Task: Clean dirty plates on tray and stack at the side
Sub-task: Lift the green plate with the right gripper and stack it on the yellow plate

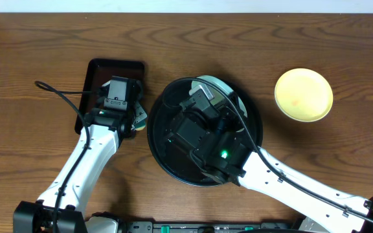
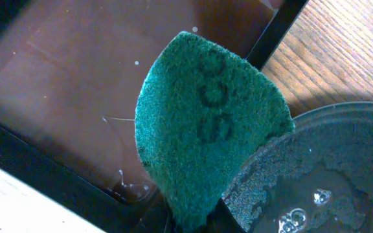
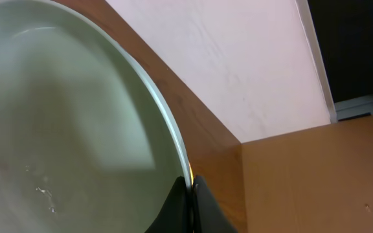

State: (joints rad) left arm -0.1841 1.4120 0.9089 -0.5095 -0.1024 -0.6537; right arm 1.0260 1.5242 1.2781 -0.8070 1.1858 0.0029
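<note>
Table [image 1: 31,65] of brown wood lies under both arms. Round black tray [image 1: 164,158] sits directly below the right gripper [image 3: 188,188], and its wet rim is just to the right of the left gripper [image 1: 133,116]. The rectangular brown tray [image 2: 57,97] is under the left gripper. The yellow plate [image 1: 304,95] rests on the wood, well to the right of the right gripper and outside the black tray. The pale blue-white plate [image 3: 63,129] is tilted over the far part of the black tray, and the right gripper's fingers are closed tight on its rim. The left gripper is closed on the green sponge [image 2: 206,123], which hangs above the brown tray.
</note>
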